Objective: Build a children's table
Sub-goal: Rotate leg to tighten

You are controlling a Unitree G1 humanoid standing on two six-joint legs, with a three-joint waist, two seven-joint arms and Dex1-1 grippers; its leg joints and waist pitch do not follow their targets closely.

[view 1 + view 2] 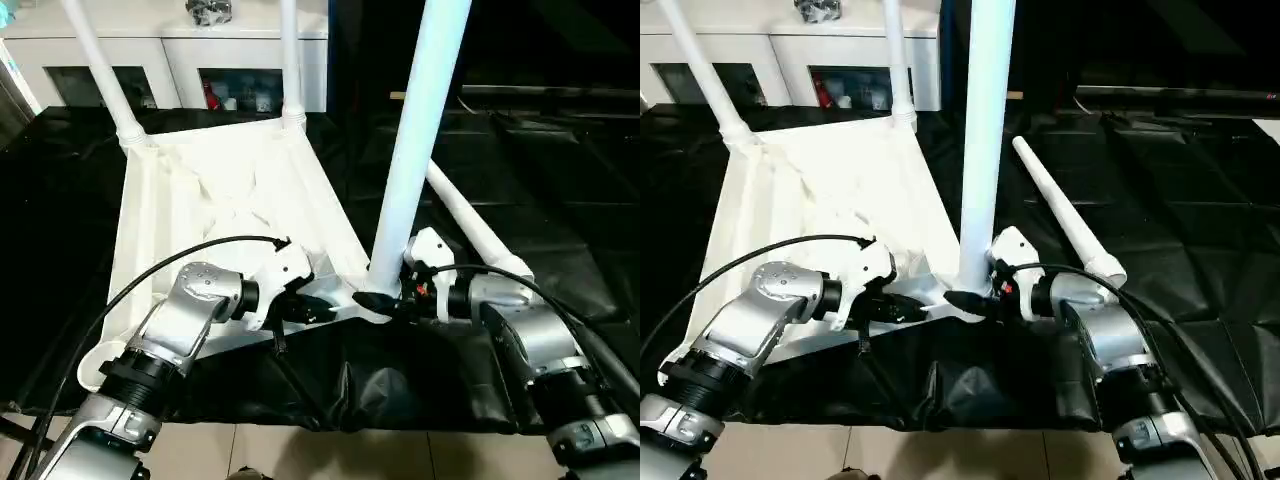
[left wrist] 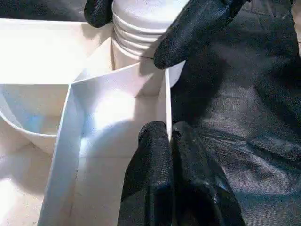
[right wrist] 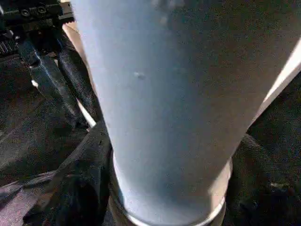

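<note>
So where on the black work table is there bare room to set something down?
Free: the black cover to the right of the loose leg, and the strip between that leg and the tabletop. Crowded: the near corner, where the left gripper pinches the tabletop's rib and the right gripper is at the upright leg.

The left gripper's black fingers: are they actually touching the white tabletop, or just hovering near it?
Touching. In the left wrist view the left gripper is shut on a thin upright rib of the tabletop, one black finger pressed against each side.
</note>
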